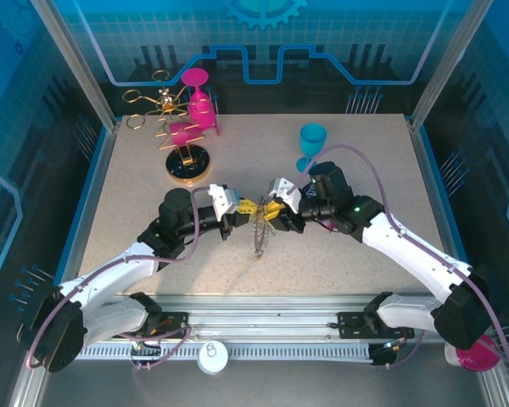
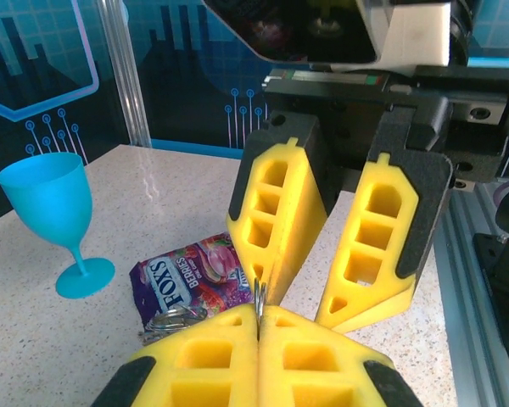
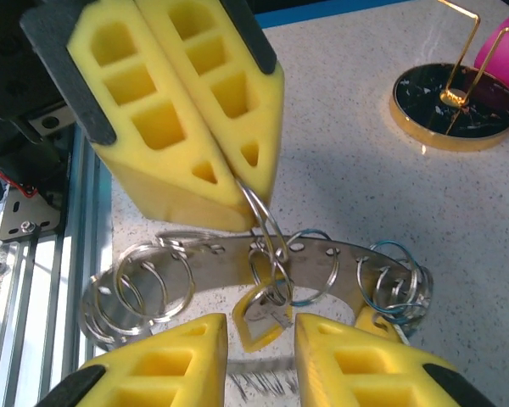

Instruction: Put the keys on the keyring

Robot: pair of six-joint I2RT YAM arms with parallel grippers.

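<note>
left arm stretches high over the table (image 1: 136,186), near-left of the blue goblet (image 1: 312,140); the left pincer (image 2: 259,320) is clamped on one thin ring of the keyring (image 3: 229,254), which is partly hidden. a blurred key (image 3: 256,309) hangs in the narrowly parted right pincer (image 3: 261,335); whether they touch is unclear. the right arm is bent just in front of the goblet.

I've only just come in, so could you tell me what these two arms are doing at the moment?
The left hand is shut on a wire ring of the keyring, held up between the arms. The right hand has its fingers either side of a yellow-headed key; whether it grips is unclear.
</note>
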